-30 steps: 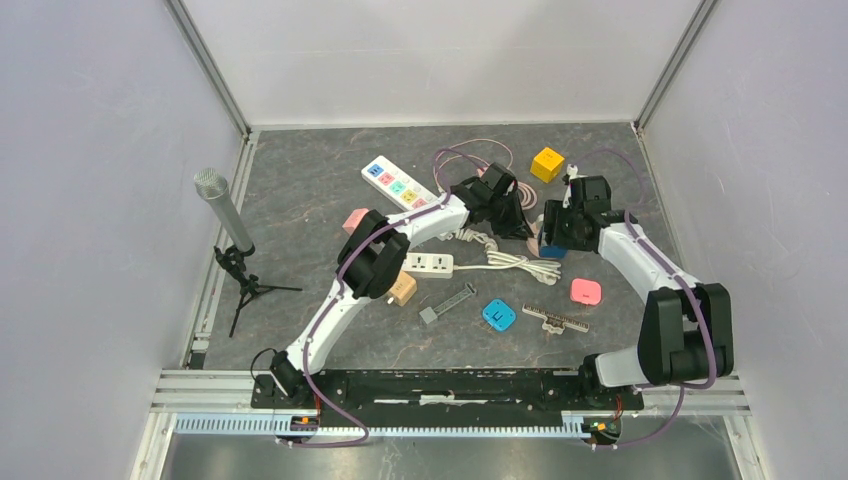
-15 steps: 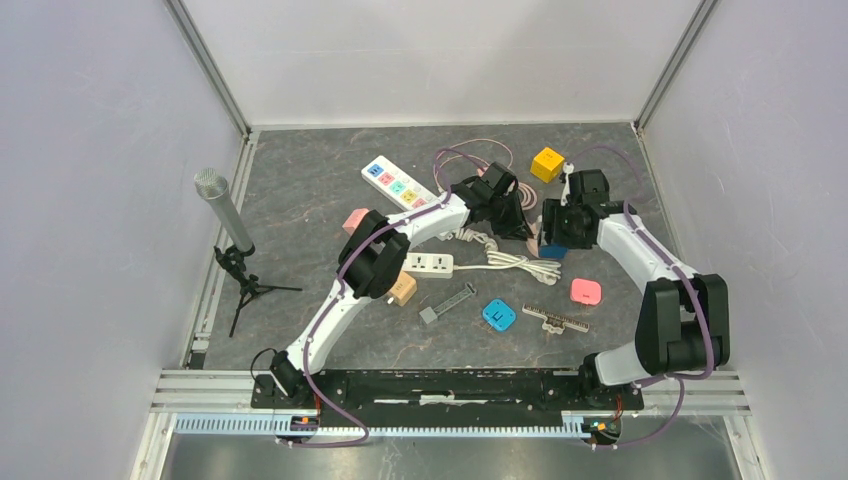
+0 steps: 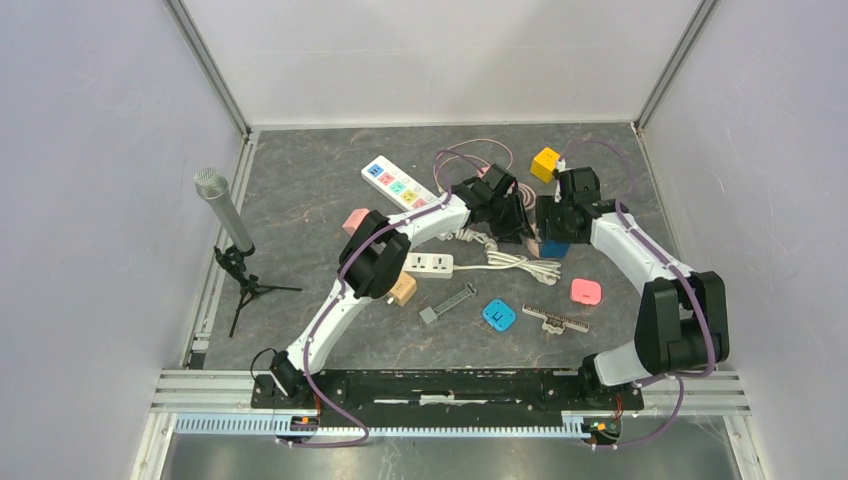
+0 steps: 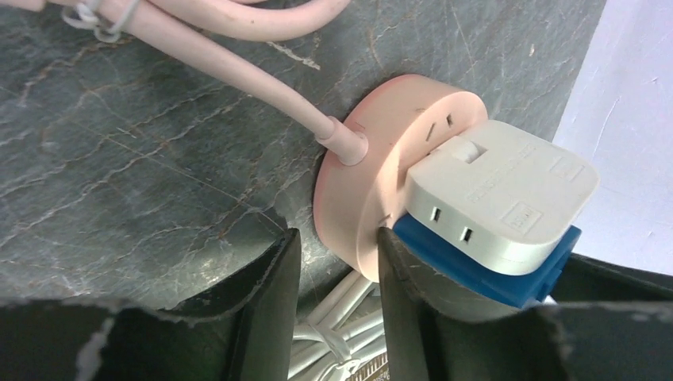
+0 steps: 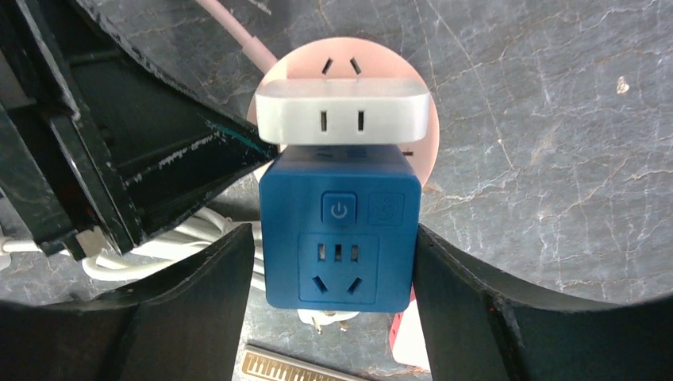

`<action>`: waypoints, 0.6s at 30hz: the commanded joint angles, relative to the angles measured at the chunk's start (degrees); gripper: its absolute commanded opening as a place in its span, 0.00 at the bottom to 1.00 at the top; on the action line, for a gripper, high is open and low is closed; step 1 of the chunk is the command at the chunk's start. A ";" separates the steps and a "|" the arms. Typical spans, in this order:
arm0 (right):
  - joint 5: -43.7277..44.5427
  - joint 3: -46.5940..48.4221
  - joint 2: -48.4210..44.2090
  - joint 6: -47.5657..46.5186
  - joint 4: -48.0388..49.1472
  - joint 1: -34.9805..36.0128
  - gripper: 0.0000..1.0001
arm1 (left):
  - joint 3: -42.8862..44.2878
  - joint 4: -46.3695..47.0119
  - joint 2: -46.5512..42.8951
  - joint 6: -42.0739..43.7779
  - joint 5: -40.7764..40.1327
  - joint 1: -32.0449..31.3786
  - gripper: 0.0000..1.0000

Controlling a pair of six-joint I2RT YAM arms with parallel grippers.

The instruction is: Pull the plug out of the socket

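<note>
A round pink socket (image 4: 389,159) lies flat on the table with a pink cord (image 4: 238,71). A white plug block (image 4: 500,190) sits on its face, and a blue cube adapter (image 5: 340,230) is joined to the block's side. My left gripper (image 4: 337,238) is open. Its right finger (image 4: 405,302) rests against the socket's rim and the other finger stands apart. My right gripper (image 5: 333,234) is open and straddles the blue cube, with a thin gap on the left side. From above, both grippers (image 3: 520,222) (image 3: 553,230) meet beside the blue cube (image 3: 553,249).
A coiled white cable (image 3: 510,262) and its strip (image 3: 429,263) lie just in front. Nearby are a yellow cube (image 3: 547,162), a coloured power strip (image 3: 398,185), a pink block (image 3: 586,291), a comb (image 3: 555,318), a small blue adapter (image 3: 498,315) and a microphone stand (image 3: 230,235).
Both grippers have widened their jaws. The right wrist has shifted a little back and left over the blue cube. The socket and plug have not moved.
</note>
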 commanded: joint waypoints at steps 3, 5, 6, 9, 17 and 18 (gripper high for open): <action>0.88 3.76 2.58 0.00 3.93 0.15 0.75 | -1.33 -7.17 4.82 2.82 -2.00 -1.86 0.49; 0.46 3.39 2.69 0.64 4.22 0.11 0.72 | -1.32 -7.17 4.88 2.82 -2.01 -1.82 0.49; 0.11 3.42 2.92 0.69 4.22 0.11 0.69 | -1.24 -7.15 4.91 2.82 -1.92 -1.76 0.48; 0.32 3.74 3.55 1.16 3.15 -0.34 0.59 | -1.01 -7.21 5.12 2.75 -1.63 -1.77 0.44; -14.99 2.29 1.09 3.21 7.52 -5.65 0.00 | -0.99 -7.91 5.26 3.08 -1.90 -1.75 0.33; -17.09 2.58 1.13 3.30 7.77 -5.73 0.00 | -0.94 -8.02 5.26 3.08 -1.89 -1.82 0.33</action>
